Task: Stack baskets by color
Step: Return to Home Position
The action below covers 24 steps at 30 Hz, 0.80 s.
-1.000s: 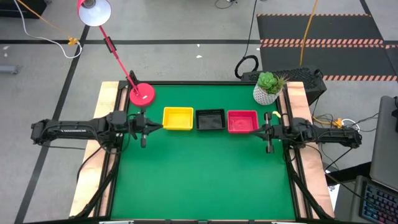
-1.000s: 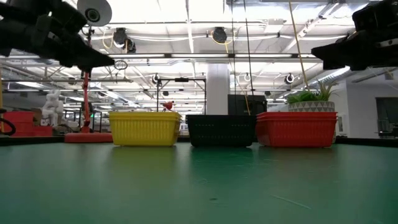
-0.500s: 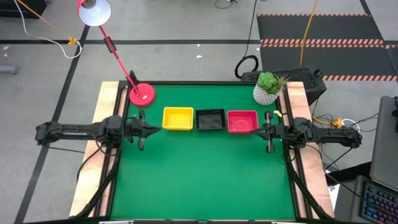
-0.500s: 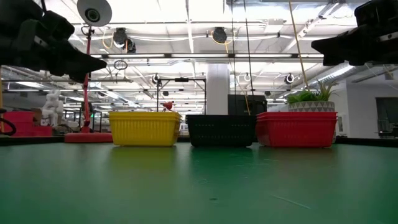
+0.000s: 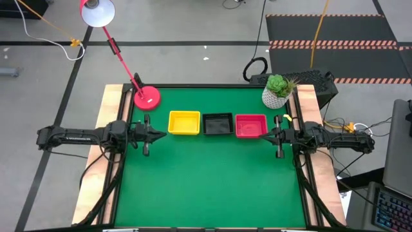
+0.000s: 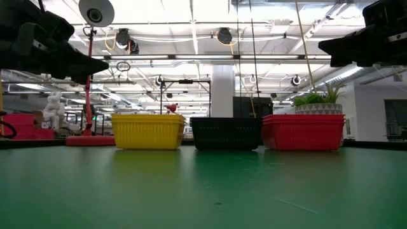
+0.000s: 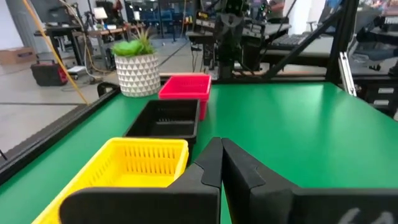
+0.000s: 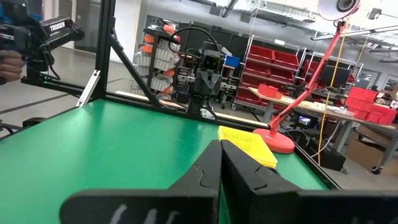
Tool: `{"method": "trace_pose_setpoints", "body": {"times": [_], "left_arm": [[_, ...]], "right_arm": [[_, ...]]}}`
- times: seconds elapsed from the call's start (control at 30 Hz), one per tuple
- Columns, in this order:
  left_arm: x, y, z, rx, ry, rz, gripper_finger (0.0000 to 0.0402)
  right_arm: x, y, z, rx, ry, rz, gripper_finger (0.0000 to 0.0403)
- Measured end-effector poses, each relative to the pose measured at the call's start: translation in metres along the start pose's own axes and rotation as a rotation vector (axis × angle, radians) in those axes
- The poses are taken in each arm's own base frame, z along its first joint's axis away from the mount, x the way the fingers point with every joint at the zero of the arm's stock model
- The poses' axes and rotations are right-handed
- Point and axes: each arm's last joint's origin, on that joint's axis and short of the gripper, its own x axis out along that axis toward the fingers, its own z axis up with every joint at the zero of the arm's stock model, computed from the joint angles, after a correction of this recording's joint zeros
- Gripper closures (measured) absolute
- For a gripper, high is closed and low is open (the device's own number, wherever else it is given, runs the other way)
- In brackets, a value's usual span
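Three basket stacks stand in a row on the green table: yellow [image 5: 184,122], black [image 5: 217,124] and red [image 5: 251,125], each resting on its bottom. The low view shows them side by side: yellow [image 6: 147,131], black [image 6: 226,133], red [image 6: 303,131]. My left gripper [image 5: 165,133] is shut, hanging level above the table just left of the yellow baskets [image 7: 130,165], holding nothing. My right gripper [image 5: 266,135] is shut, level, just right of the red baskets, empty. In the right wrist view my right gripper [image 8: 220,147] points across the table toward the yellow baskets [image 8: 247,145].
A red lamp base [image 5: 147,98] stands at the far left corner, its arm rising to the shade. A white plant pot [image 5: 277,96] sits at the far right corner. The near half of the green table [image 5: 206,187] holds no objects.
My left gripper has drawn back toward the table's left edge, away from the yellow baskets, and sunk a little; it stays shut. The baskets have kept their places.
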Motion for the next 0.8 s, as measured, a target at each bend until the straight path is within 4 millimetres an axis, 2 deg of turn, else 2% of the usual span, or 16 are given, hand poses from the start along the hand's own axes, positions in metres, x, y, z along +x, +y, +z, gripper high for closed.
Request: {"method": "trace_pose_setpoints", "body": {"times": [0.5,0.8], "left_arm": [[0.0,-0.0005,-0.0038,0.007,0.039,-0.01,0.0398],[-0.0002,-0.0041,-0.0003,0.016,0.003,-0.038,0.04]], "right_arm": [[0.0,0.0,0.0001,0.0,-0.001,0.0,0.0403],[0.0,0.0,0.0001,0.0,-0.001,0.0,0.0403]]}}
